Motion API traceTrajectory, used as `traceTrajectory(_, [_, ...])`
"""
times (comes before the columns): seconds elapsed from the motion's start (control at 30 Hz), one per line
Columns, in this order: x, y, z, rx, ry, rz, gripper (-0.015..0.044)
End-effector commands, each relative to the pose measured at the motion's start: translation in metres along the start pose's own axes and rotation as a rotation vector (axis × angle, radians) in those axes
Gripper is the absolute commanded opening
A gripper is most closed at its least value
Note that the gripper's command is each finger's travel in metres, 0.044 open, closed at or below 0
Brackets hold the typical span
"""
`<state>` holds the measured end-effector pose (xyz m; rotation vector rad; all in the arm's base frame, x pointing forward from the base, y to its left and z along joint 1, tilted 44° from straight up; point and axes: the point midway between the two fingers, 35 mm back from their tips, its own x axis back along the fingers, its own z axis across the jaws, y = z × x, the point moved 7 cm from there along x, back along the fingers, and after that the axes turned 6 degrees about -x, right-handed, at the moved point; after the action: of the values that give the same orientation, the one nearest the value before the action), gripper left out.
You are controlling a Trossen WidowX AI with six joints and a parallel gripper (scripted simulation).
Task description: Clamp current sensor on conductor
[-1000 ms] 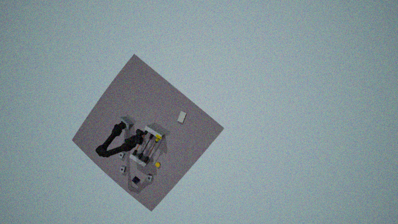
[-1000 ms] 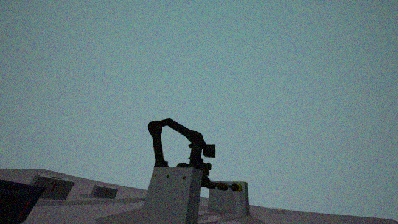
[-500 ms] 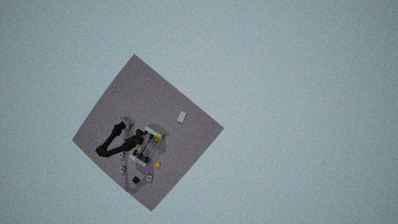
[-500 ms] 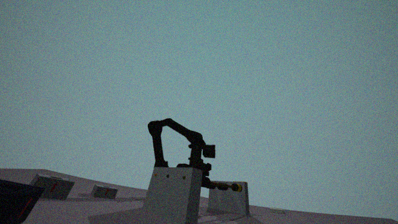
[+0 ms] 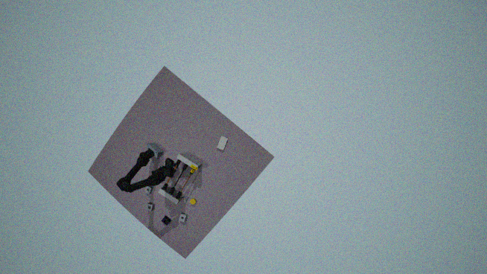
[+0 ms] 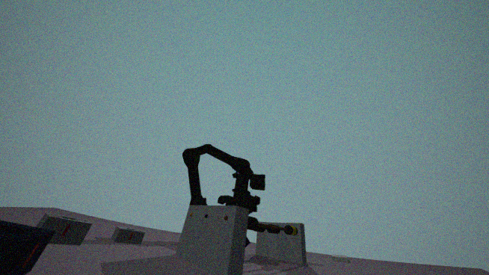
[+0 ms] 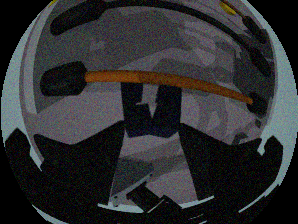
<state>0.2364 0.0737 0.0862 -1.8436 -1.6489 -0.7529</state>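
The dark navy sensor (image 7: 134, 120) stands between the fingertips in the wrist view, its two jaws pointing up with a gap between them. My gripper (image 7: 152, 125) (image 5: 176, 166) is shut on the sensor's sides. An orange conductor (image 7: 140, 77) crosses right at the jaw tips; whether it lies inside the jaws I cannot tell. A black conductor (image 7: 165, 7) runs beyond it, and a further conductor with a yellow tag (image 7: 228, 7) lies farthest off. The LOAD lettering and the sensor's arrow are not readable. In the exterior view the fingertips are hidden behind the near panel.
Two pale end panels (image 5: 187, 161) (image 5: 169, 196) (image 6: 213, 239) (image 6: 282, 244) hold the conductors. A yellow disc (image 5: 193, 201), small grey blocks (image 5: 150, 206) (image 5: 182, 217) and a dark block (image 5: 166, 220) stand beyond the lower panel. A white plate (image 5: 223, 143) lies farther off.
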Motion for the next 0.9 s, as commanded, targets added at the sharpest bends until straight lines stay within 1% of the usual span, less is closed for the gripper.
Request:
traceTrajectory(0.0, [0.022, 0.003, 0.002, -0.004, 0.009, -0.009, 0.0000])
traceTrajectory(0.3, [0.067, -0.002, 0.000, -0.001, 0.004, -0.007, 0.0000])
traceTrajectory(0.47, [0.071, -0.003, 0.000, -0.018, 0.004, -0.010, 0.0000])
traceTrajectory(0.87, [0.077, -0.007, 0.000, -0.392, 0.022, -0.069, 0.0000])
